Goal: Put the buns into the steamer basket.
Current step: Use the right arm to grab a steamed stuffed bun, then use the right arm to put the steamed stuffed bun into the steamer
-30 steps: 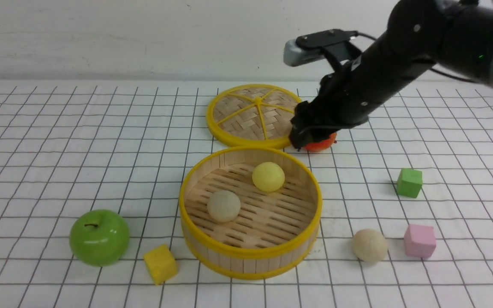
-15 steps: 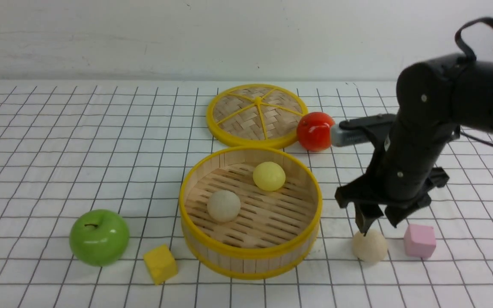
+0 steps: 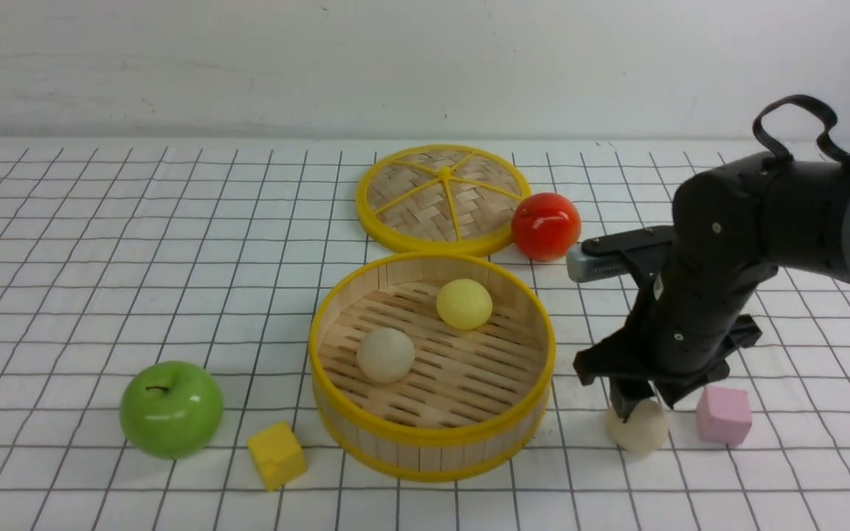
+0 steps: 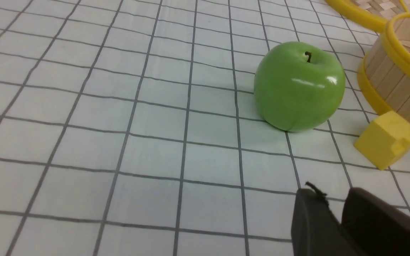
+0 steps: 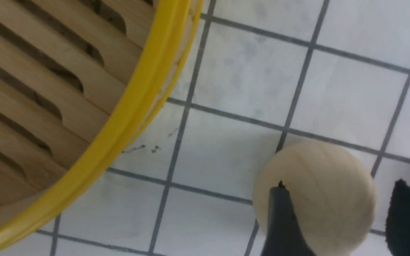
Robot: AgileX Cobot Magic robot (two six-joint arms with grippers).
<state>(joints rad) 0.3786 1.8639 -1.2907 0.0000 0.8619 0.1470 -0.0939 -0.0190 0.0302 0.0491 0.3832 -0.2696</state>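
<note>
The steamer basket stands at centre front, with a pale yellow bun and a beige-white bun on its slat floor. The third bun, beige-white, lies on the cloth right of the basket. My right gripper is partly open, down around this bun. In the right wrist view the bun sits between the fingers of my right gripper, beside the basket's rim. One finger overlaps it; the other stands clear. My left gripper is partly open and empty over bare cloth.
A green apple and a yellow cube lie left of the basket; both show in the left wrist view. The woven lid and a red tomato lie behind. A pink cube sits right of the third bun.
My right arm swung from the red tomato near the lid to the front right and came down over the third bun. The red tomato is uncovered again. The buns have not moved.
</note>
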